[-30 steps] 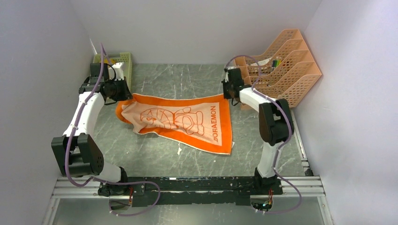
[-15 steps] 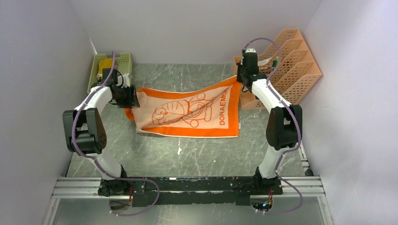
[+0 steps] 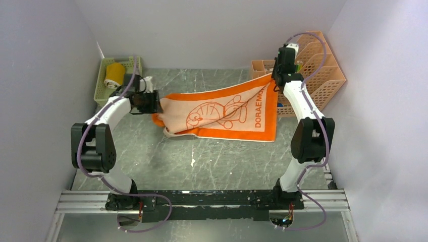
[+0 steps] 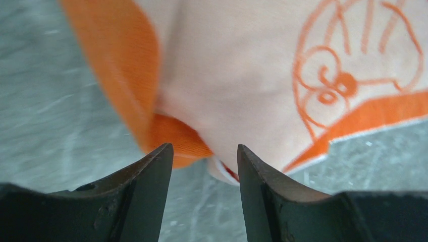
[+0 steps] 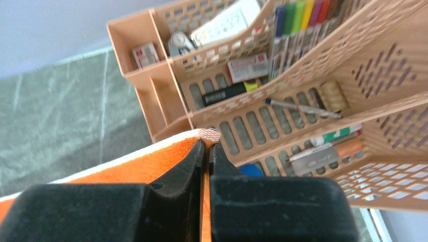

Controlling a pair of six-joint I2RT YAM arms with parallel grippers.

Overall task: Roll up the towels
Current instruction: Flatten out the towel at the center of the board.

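Note:
The cream towel (image 3: 222, 113) with orange border and cartoon print hangs stretched from its raised far right corner down to the table. My right gripper (image 3: 275, 80) is shut on that corner (image 5: 208, 135), lifted in front of the peach rack. My left gripper (image 3: 157, 104) is open just left of the towel's bunched left end. In the left wrist view that end (image 4: 181, 143) lies a little beyond the gripper (image 4: 204, 154), with its edge showing between the fingertips. A rolled mustard-yellow towel (image 3: 115, 74) sits in the green basket (image 3: 102, 85).
The peach file rack (image 3: 315, 70) stands at the back right, holding pens and small items (image 5: 290, 22), right behind my right gripper. The green basket is at the back left corner by the wall. Grey marble tabletop (image 3: 202, 156) lies in front of the towel.
My left gripper has opened and let go of the towel's left end. My right gripper has lifted its corner up and to the right, dragging the towel rightward.

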